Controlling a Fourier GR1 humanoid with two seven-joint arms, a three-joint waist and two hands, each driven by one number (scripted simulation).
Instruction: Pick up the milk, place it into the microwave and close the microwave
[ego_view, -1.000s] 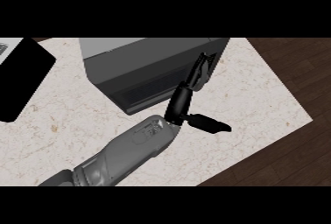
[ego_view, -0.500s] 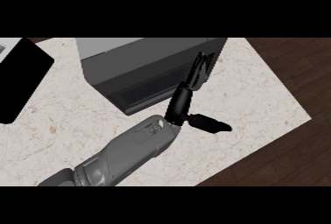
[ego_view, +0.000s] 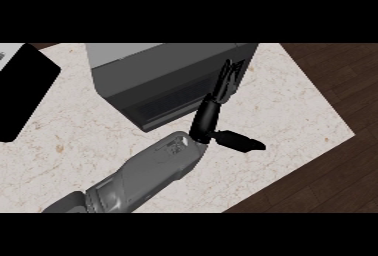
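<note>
Marble-looking counter (ego_view: 295, 100) is taking up most of what you're seeing, with dark wood floor (ego_view: 339, 65) showing off its right side. The grey microwave (ego_view: 162, 75) is sitting on it toward the back, and its dark front is facing down and to the right. The front is looking flush with the body from up here, so I'm guessing the door is shut or very nearly so. There's also a black slab (ego_view: 22, 90) lying at the left edge, no idea what it is.

Your forearm (ego_view: 140, 175) is coming in from the lower left, which is why I'm reading it as the left one. The left hand (ego_view: 210, 115) is reaching up along the microwave's right end. The fingers (ego_view: 225, 80) are lying straight and close together against that front corner, and the thumb (ego_view: 240, 141) is sticking out sideways over the counter, well apart from them. So it's not clamping on anything, it's just a flat hand. That makes sense to me for pushing a door rather than carrying something. The right hand isn't showing anywhere.

Now the milk: you're not getting any look at it. It isn't standing anywhere on the visible counter and it isn't in the hand. My bet is it's sitting inside the microwave behind that door, but nothing here is proving that, so I can't tell you how it's looking.
</note>
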